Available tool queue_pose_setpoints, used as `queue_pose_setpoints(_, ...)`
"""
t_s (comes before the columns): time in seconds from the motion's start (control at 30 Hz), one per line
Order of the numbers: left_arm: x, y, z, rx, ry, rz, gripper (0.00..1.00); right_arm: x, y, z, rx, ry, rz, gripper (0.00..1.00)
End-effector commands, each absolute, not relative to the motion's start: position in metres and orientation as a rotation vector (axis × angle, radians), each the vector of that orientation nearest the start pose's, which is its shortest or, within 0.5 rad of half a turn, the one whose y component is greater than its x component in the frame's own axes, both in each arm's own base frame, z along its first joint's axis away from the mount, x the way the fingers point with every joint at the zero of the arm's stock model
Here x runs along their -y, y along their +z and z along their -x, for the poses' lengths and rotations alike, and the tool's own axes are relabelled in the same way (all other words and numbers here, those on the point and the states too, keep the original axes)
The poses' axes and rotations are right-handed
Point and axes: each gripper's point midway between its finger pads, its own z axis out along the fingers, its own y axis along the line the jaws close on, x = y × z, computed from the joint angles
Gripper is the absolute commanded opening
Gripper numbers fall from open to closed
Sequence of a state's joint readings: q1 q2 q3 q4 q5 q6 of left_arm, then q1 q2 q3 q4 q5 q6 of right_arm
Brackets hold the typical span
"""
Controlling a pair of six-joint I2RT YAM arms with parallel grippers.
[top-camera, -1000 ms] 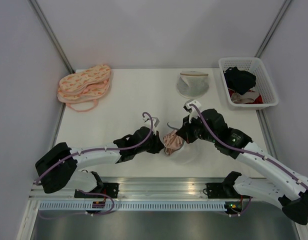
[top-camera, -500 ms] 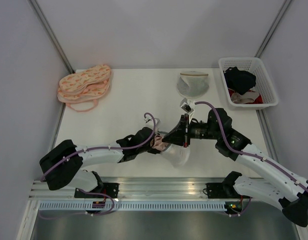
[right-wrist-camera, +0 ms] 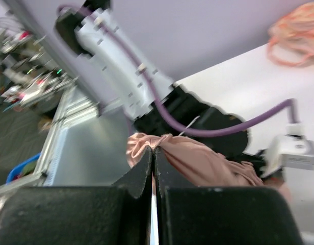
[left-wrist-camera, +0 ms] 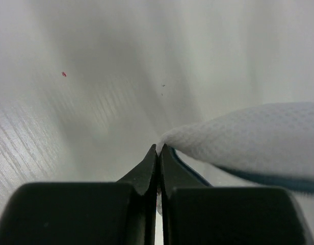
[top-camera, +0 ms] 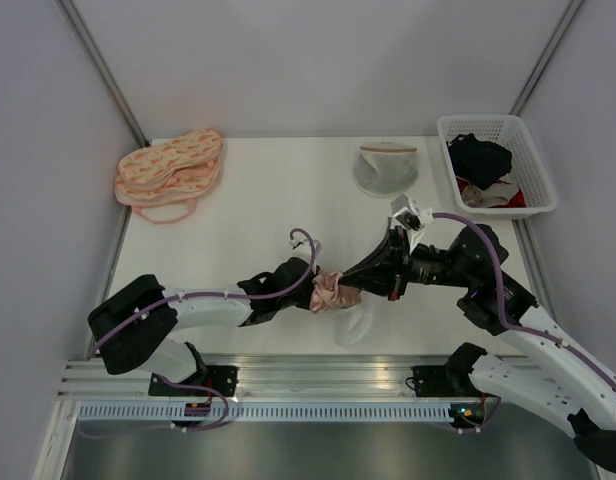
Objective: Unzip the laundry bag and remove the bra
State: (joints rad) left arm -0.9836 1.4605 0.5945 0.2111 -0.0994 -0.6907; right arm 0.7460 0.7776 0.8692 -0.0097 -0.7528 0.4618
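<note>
The white table carries a stack of peach bras at its far left, a greyer mesh bag at the far middle and a white basket of clothes at the far right. Toward the near edge, the bra sits bunched between the two grippers. The right gripper reaches in from the right with its fingers pinched shut on the pink fabric, while the left gripper, just left of the bra, is clamped on an edge of the white mesh of the laundry bag — which sags just nearer than the bra.
</note>
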Motion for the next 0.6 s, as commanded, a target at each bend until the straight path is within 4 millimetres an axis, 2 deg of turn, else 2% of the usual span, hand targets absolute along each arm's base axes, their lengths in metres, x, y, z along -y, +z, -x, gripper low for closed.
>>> queue_pose_setpoints(0.0,0.307,0.040,-0.202,-2.348,-0.723,-0.246,0.02,-0.251,0.397,-0.147,-1.427,1.196,0.644,0.00)
queue_pose_setpoints(0.07,0.305,0.038,-0.201,-2.358,-0.711,-0.249,0.02,-0.236,0.404,-0.163,-1.416,1.104,0.524,0.00)
queue_pose_setpoints(0.1,0.305,0.038,-0.201,-2.357,-0.713,-0.247,0.02,-0.219,0.413,-0.177,-1.398,1.021,0.408,0.00)
queue_pose_setpoints(0.27,0.303,0.039,-0.200,-2.362,-0.711,-0.247,0.02,-0.176,0.420,-0.219,-1.438,0.773,0.114,0.00)
queue_pose_setpoints(0.3,0.303,0.040,-0.200,-2.362,-0.711,-0.247,0.02,-0.174,0.412,-0.229,-1.477,0.726,0.092,0.01)
queue_pose_setpoints(0.37,0.304,0.044,-0.199,-2.362,-0.714,-0.251,0.02,-0.152,0.413,-0.248,-1.494,0.588,-0.047,0.00)
queue_pose_setpoints(0.4,0.304,0.046,-0.200,-2.362,-0.713,-0.252,0.02,-0.147,0.403,-0.261,-1.532,0.509,-0.093,0.00)
queue_pose_setpoints(0.43,0.303,0.051,-0.200,-2.354,-0.717,-0.252,0.02,-0.132,0.401,-0.269,-1.532,0.415,-0.164,0.00)
queue_pose_setpoints(0.53,0.300,0.059,-0.199,-2.345,-0.710,-0.258,0.02,-0.112,0.402,-0.288,-1.520,0.264,-0.289,0.00)
queue_pose_setpoints(0.57,0.299,0.067,-0.201,-2.323,-0.715,-0.251,0.02,-0.099,0.408,-0.291,-1.497,0.202,-0.348,0.00)
